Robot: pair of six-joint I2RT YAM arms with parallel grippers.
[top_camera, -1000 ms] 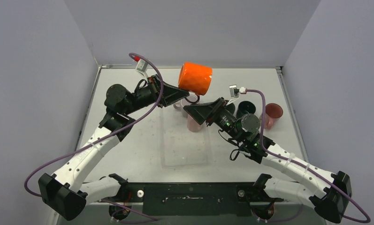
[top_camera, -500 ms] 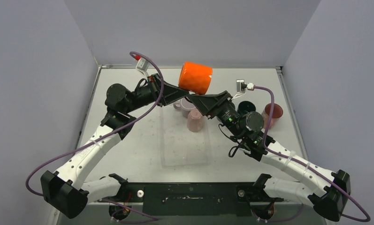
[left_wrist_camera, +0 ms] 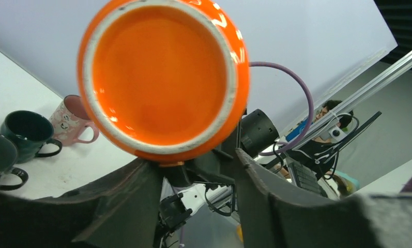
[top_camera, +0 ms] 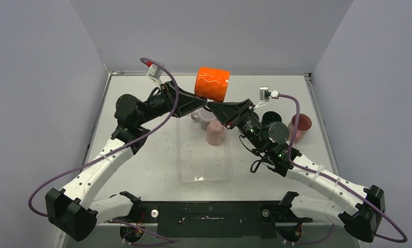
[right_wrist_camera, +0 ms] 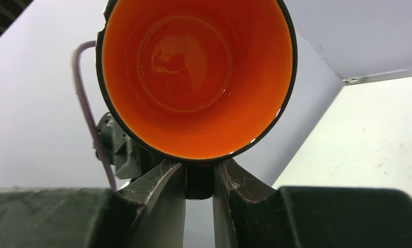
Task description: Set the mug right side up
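The orange mug (top_camera: pixel 212 84) hangs in the air above the back of the table, lying on its side. Its base (left_wrist_camera: pixel 159 77) faces the left wrist camera and its glossy inside (right_wrist_camera: pixel 196 77) faces the right wrist camera. My right gripper (top_camera: pixel 213 107) (right_wrist_camera: pixel 199 178) reaches up from below and is shut on the mug's handle (right_wrist_camera: pixel 199 182), which sits pinched between both fingers. My left gripper (top_camera: pixel 199 103) (left_wrist_camera: pixel 191 160) is open just under the mug, its fingers spread either side of the handle; one finger still looks close to the mug's underside.
Below the mug, a pink mug (top_camera: pixel 214 133) stands upside down beside another pink mug (top_camera: pixel 201 116) at the far end of a clear tray (top_camera: pixel 202 170). A dark green mug (top_camera: pixel 270 119) and a pink mug (top_camera: pixel 300 124) stand to the right.
My right gripper moved up to the handle and closed on it. My left gripper, shut on the mug before, has spread open. The mug tilted slightly.
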